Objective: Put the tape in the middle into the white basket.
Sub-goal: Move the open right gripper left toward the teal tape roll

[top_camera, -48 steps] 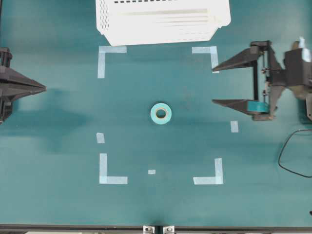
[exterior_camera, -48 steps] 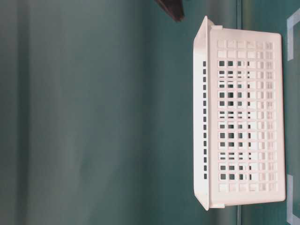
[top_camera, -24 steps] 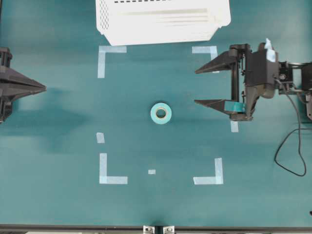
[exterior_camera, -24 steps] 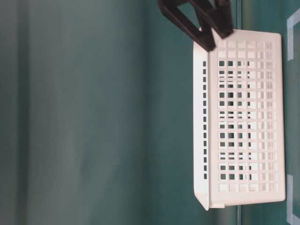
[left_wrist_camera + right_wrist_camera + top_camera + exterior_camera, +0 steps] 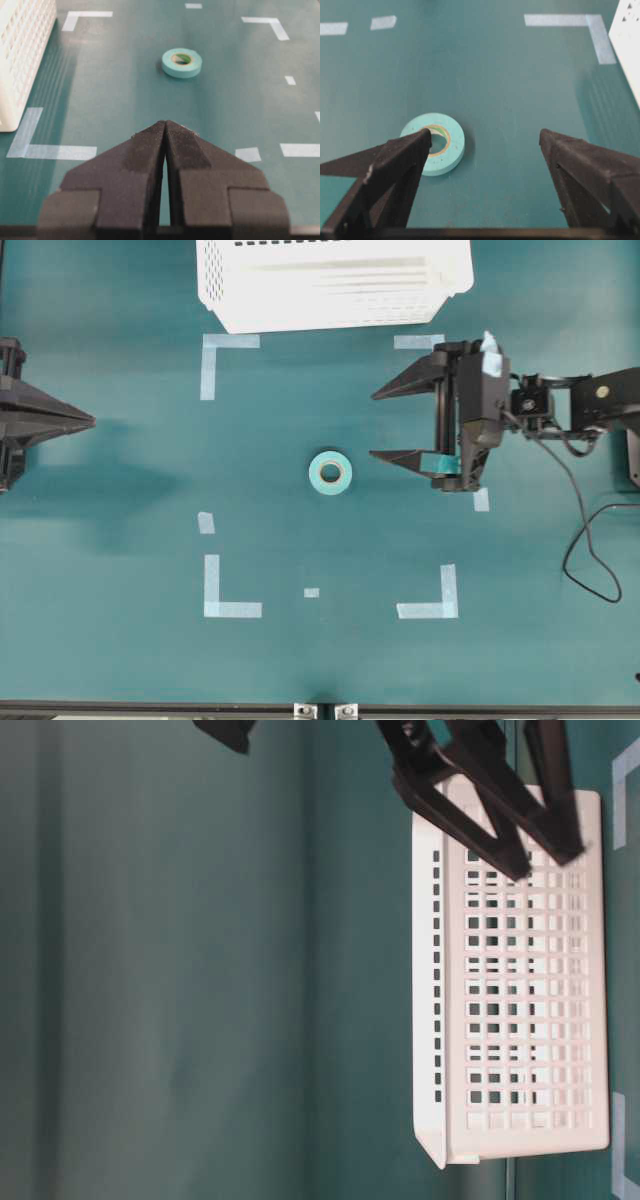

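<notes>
While the tape lies flat on the green table, centred among the pale corner strips, the right gripper hangs near its right side, jaws spread wide, holding nothing; the left gripper sits well apart at the left edge, jaws pressed together; the white basket stands at the far edge.

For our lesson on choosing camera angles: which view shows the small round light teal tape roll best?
The overhead view: the small round light teal tape roll lies whole and unblocked on the table. The left wrist view shows it whole but farther off; the right wrist view shows it close, partly behind a finger of the right tool. The table-level view misses it.
</notes>
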